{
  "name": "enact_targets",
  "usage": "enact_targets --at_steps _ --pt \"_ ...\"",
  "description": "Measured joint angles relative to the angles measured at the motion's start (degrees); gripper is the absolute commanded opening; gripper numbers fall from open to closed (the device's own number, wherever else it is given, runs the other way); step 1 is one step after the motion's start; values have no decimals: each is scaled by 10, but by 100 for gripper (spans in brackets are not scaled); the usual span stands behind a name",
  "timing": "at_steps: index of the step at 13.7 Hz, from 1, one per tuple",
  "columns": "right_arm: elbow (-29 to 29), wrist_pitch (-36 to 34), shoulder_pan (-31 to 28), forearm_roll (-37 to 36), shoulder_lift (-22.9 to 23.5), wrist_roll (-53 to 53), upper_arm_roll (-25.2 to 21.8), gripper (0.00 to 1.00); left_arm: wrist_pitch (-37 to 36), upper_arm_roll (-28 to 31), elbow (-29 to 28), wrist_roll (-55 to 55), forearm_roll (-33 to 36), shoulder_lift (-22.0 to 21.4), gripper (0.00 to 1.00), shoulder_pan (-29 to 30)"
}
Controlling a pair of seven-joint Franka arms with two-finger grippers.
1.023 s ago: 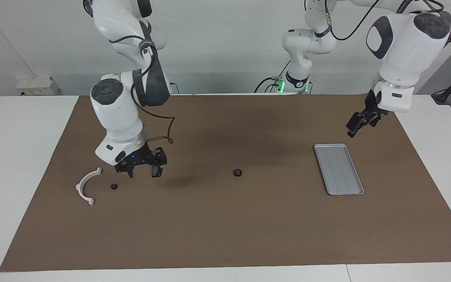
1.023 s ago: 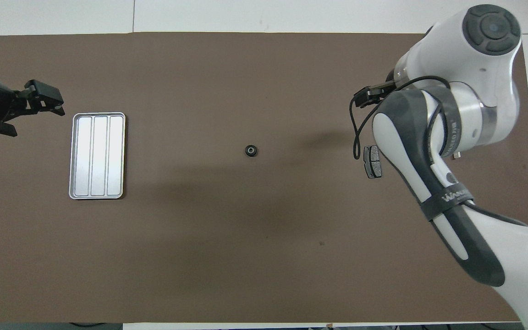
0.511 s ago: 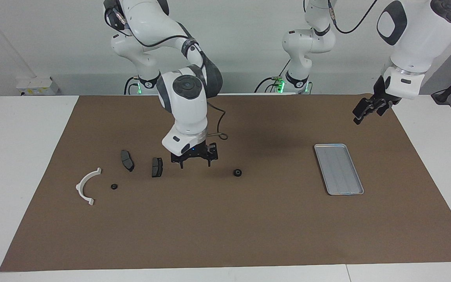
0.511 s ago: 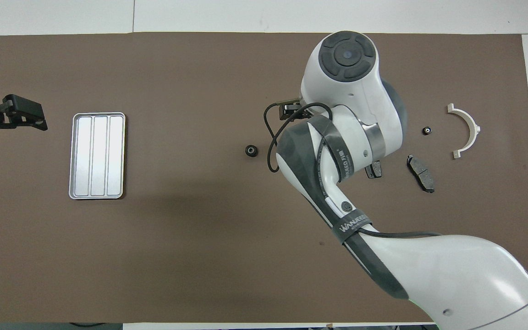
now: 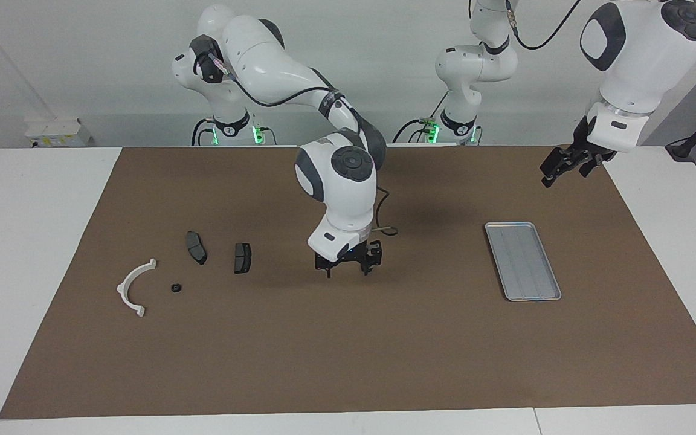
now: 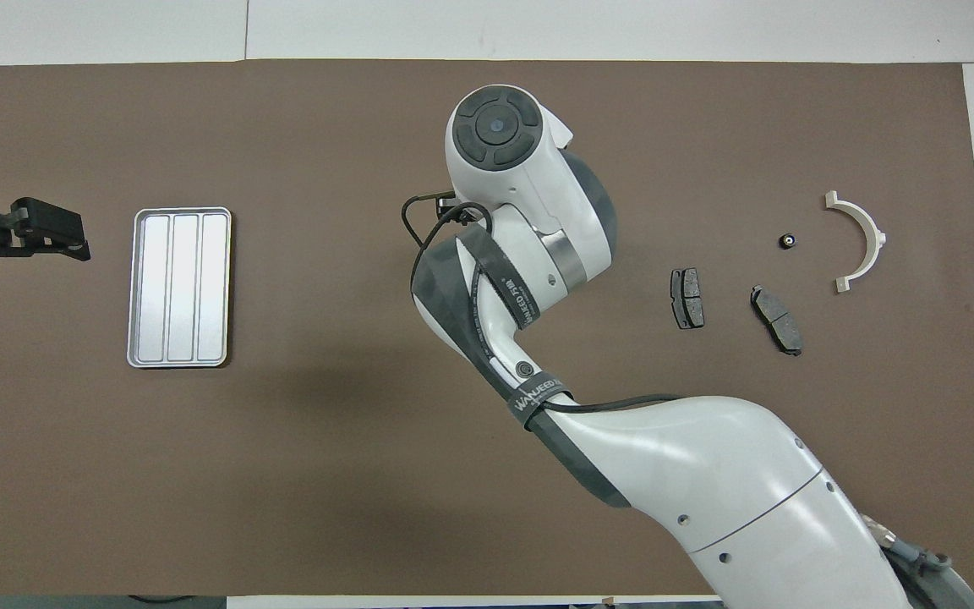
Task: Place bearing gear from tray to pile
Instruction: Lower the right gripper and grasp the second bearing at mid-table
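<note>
Since half a second ago the right tool (image 5: 348, 272) has swung away from the pile (image 5: 196, 248) toward mid-desk and come partway down, its fingers spread, near the spot where the bearing gear lay. The bearing gear, between tray (image 5: 523, 261) and pile, is now hidden from us by that tool; we cannot tell if they touch. The left tool (image 5: 559, 168), also spread, still waits raised beside the tray.

Robotics lab: two white arms (image 5: 336, 181) bolted at a white table (image 5: 34, 241), brown mat (image 5: 384, 350), trailing cables, bare wall, loose machine parts (image 5: 242, 258).
</note>
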Motion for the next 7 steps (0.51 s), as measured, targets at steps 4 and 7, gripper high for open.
enact_targets --at_steps 4,7 --pt "-1 20 22 0 11 14 1 92 -9 -1 0 0 -2 -8 100 0" --pt "-25 55 15 13 14 14 7 91 -10 -3 -3 1 -9 -14 100 0"
